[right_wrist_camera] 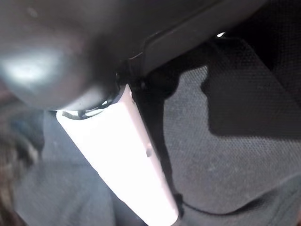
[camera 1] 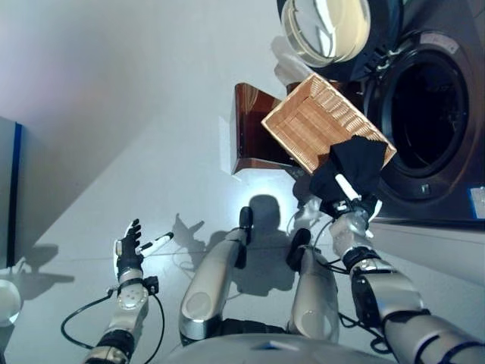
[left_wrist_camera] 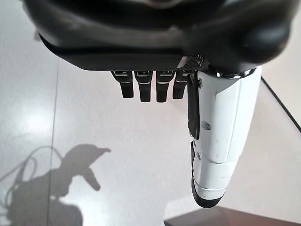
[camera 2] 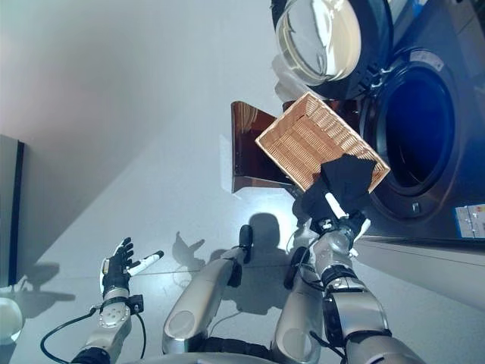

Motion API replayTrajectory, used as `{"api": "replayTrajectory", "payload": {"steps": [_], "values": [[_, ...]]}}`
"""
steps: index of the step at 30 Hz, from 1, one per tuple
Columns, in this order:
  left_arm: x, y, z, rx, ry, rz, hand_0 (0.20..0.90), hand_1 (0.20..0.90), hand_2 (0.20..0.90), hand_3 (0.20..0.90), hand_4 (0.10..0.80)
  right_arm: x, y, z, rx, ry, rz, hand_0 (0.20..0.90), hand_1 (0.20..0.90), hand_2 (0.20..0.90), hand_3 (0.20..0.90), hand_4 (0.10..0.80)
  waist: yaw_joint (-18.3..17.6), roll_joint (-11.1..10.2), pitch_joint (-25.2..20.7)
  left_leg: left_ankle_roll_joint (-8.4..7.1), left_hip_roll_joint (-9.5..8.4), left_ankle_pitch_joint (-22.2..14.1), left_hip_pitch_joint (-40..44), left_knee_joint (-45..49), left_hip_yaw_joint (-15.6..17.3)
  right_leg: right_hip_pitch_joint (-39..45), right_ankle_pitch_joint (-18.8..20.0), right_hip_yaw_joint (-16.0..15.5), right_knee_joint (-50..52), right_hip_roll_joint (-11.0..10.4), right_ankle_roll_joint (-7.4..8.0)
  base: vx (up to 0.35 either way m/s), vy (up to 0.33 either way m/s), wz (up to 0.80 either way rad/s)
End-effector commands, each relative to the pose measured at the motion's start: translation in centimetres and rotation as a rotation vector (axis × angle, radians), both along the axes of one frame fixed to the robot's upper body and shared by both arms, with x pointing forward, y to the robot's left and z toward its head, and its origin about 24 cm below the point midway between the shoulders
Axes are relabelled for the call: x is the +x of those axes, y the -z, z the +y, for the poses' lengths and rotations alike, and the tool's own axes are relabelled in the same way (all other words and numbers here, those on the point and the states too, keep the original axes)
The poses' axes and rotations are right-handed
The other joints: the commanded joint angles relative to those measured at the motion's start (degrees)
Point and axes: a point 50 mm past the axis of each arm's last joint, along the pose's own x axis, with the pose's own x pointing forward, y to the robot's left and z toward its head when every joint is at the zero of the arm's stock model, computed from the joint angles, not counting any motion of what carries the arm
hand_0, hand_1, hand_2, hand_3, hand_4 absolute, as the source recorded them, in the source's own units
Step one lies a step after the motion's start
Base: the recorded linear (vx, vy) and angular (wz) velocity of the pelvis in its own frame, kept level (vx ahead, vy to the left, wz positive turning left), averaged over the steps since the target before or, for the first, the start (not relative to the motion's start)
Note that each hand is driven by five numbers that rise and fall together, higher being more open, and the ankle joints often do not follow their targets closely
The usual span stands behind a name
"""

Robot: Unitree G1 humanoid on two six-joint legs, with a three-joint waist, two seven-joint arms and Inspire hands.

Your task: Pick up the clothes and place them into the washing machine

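A black garment hangs over the near corner of a wicker basket, and my right hand is shut on its lower part. In the right wrist view the white-covered thumb presses against the dark knit cloth. The washing machine's round drum opening is dark and lies just right of the basket, its glass door swung open above. My left hand is held out over the floor at lower left, fingers straight and holding nothing.
The basket rests on a brown glossy stool. A white round object sits at the lower left edge, beside a panel with a dark blue edge. Pale floor spreads left of the stool.
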Motion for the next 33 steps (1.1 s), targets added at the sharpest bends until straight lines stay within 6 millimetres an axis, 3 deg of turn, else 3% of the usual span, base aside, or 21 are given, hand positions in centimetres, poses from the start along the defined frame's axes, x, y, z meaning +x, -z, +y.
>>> {"api": "replayTrajectory", "payload": {"steps": [1, 5, 10, 13, 17, 25, 27, 30, 33], "values": [[-2.8, 0.5, 2.3, 0.033, -0.091, 0.037, 0.900, 0.900, 0.900, 0.900, 0.800, 0.2, -2.1, -1.8, 0.003, 0.094, -0.254, 0.200, 0.200, 0.200, 0.200, 0.300, -0.3, 0.2, -7.5, -2.44, -0.81, -3.8, -1.4, 1.8, 0.6, 2.4, 5.1, -1.5, -9.7, 0.1, 0.50, 0.124, -0.015, -0.04], [-3.5, 1.0, 1.8, 0.008, -0.077, 0.060, 0.900, 0.900, 0.900, 0.900, 0.800, -0.7, -1.4, -1.4, 0.129, 0.164, -0.371, 0.200, 0.200, 0.200, 0.200, 0.300, -0.4, 1.0, -9.9, -2.43, -1.00, -4.1, 1.4, 0.3, 0.5, 4.7, 5.0, -1.6, -11.1, 0.1, 1.04, 0.096, -0.003, -0.05], [-4.0, 1.4, 1.1, -0.022, -0.058, 0.072, 0.900, 0.900, 0.900, 0.900, 0.800, -1.0, -1.5, -2.6, 0.183, 0.270, -0.427, 0.200, 0.200, 0.200, 0.200, 0.300, -0.4, 3.1, -11.7, -2.22, -1.50, -4.0, 2.9, -0.8, 0.3, 5.6, 5.3, -1.1, -11.8, 0.1, 1.27, 0.020, 0.008, -0.02], [-3.8, 1.3, 0.9, -0.028, -0.053, 0.054, 0.900, 0.900, 0.900, 0.900, 0.800, -0.2, -2.9, -3.6, 0.165, 0.287, -0.457, 0.200, 0.200, 0.200, 0.200, 0.300, -0.2, 4.5, -11.7, -2.09, -1.82, -4.6, 2.8, -0.3, 0.5, 4.8, 4.8, -0.6, -10.9, -0.3, 1.29, -0.030, 0.016, -0.01], [-3.1, 0.8, 0.4, -0.045, -0.050, 0.006, 0.900, 0.900, 0.900, 0.900, 0.800, 2.3, -6.8, -4.7, 0.122, 0.287, -0.541, 0.200, 0.200, 0.200, 0.200, 0.300, -0.1, 6.2, -10.0, -2.04, -1.62, -4.7, 0.0, 2.0, 1.2, 1.1, 4.1, 0.6, -7.7, -0.4, 0.79, -0.065, 0.001, -0.11], [-1.8, -0.2, 0.7, -0.046, -0.065, -0.065, 0.900, 0.900, 0.900, 0.900, 0.800, 4.3, -10.5, -5.9, 0.092, 0.323, -0.571, 0.200, 0.200, 0.200, 0.200, 0.300, 0.6, 5.7, -7.2, -2.58, -0.34, -7.1, -9.5, 13.6, 1.5, -5.8, 0.5, 0.7, 1.9, -0.6, -0.61, -0.053, -0.069, 0.05], [-1.6, -0.7, 1.3, -0.027, -0.070, -0.089, 0.900, 0.900, 0.900, 0.900, 0.800, 4.7, -12.1, -6.9, 0.069, 0.357, -0.582, 0.200, 0.200, 0.200, 0.200, 0.300, 1.1, 5.6, -7.0, -2.96, 0.00, -7.4, -11.9, 15.4, 0.8, -7.9, -0.5, 0.2, 4.6, -0.8, -0.82, -0.033, -0.103, 0.11], [-1.6, -0.9, 1.5, -0.017, -0.064, -0.094, 0.900, 0.900, 0.900, 0.900, 0.800, 4.8, -12.9, -7.5, 0.048, 0.364, -0.580, 0.200, 0.200, 0.200, 0.200, 0.300, 1.7, 5.6, -7.5, -3.10, -0.03, -7.0, -13.1, 15.0, 0.3, -9.3, -0.9, -0.3, 5.4, -0.7, -1.01, -0.014, -0.069, 0.15], [-1.5, -1.1, 1.4, -0.009, -0.045, -0.103, 0.900, 0.900, 0.900, 0.900, 0.800, 5.2, -15.0, -8.5, 0.019, 0.381, -0.604, 0.200, 0.200, 0.200, 0.200, 0.300, 2.8, 5.6, -7.9, -3.86, -0.61, -6.6, -12.5, 12.4, -1.5, -9.4, -2.3, -0.6, 5.4, -0.7, -0.81, 0.060, -0.075, 0.13]]}}
